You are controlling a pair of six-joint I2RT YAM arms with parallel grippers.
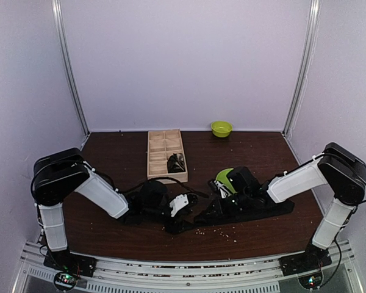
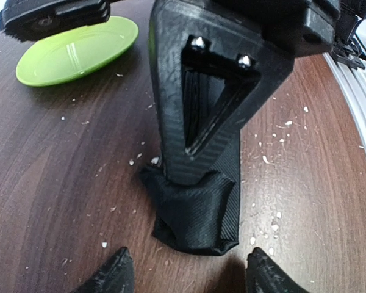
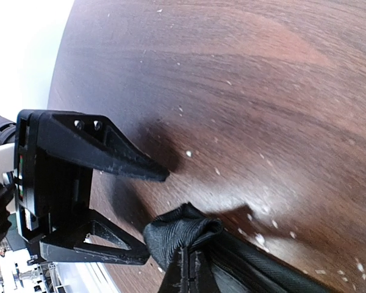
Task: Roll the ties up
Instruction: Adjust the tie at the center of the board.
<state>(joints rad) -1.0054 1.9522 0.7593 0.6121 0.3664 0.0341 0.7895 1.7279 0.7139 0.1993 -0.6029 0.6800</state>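
A black tie lies stretched across the table's right half. Its left end is folded into a small bunched roll. My right gripper is shut on the tie just behind that roll; in the left wrist view its fingers press down onto the fabric. My left gripper is open, with one fingertip on each side of the roll's near edge and neither touching it. From above, the two grippers meet near the table's middle, left and right.
A wooden compartment tray stands at the back centre with a dark rolled bundle in one cell. A green bowl sits by the back wall. A green plate lies just behind the right arm. White crumbs dot the table.
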